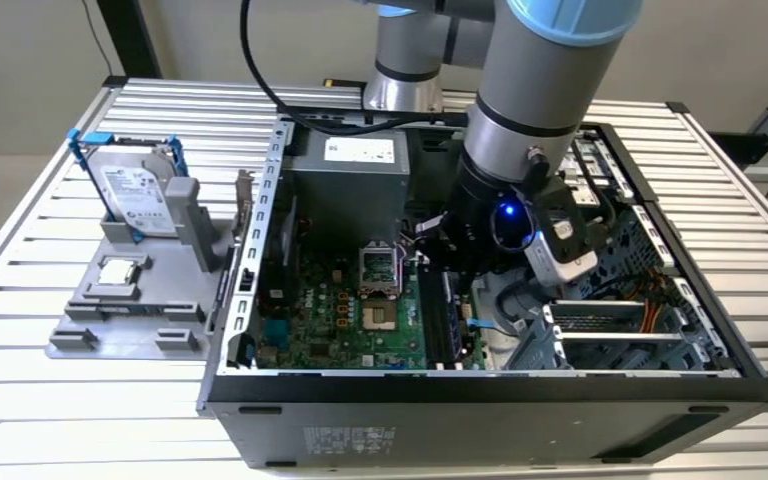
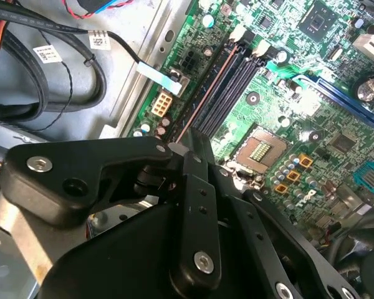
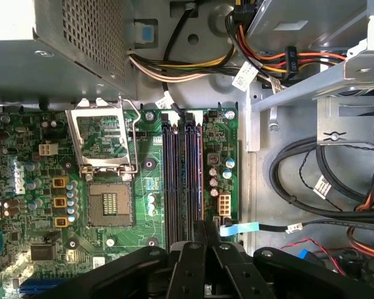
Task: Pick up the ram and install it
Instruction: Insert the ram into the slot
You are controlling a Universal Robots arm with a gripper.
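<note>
claw (image 3: 199,233): clenched on ram (image 3: 193,180), edge-on in a slot
slots (image 3: 169,174): four, side by side
socket (image 3: 110,202): one, open
drive (image 1: 137,190): one, in holder on counter (image 1: 37,400)

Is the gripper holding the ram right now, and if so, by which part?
Yes, apparently: the gripper is shut on the top edge of the ram, which stands edge-on in the motherboard slots.

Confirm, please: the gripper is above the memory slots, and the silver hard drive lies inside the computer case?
Not quite. In the exterior view the hard drive stands in the grey holder outside the computer case. The gripper is indeed above the memory slots.
</note>
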